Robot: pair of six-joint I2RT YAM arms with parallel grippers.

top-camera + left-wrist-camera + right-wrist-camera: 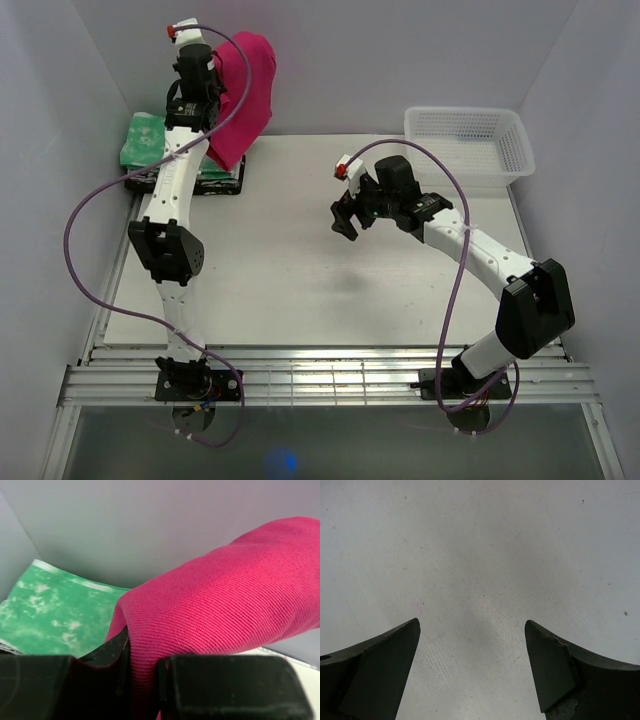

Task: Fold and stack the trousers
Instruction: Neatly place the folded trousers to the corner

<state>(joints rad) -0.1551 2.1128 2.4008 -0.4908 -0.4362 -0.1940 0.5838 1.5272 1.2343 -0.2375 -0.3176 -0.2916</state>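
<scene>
Holding trousers [225,600] aloft, left end effector [144,682] clamped (right end effector [472,655] gaping)

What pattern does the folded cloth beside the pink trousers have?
The folded green fabric cloth is mottled with white, clearest in the left wrist view.

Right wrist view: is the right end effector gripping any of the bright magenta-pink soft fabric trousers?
No, the right end effector stands open above the white table, with nothing between its dark fingers.
</scene>
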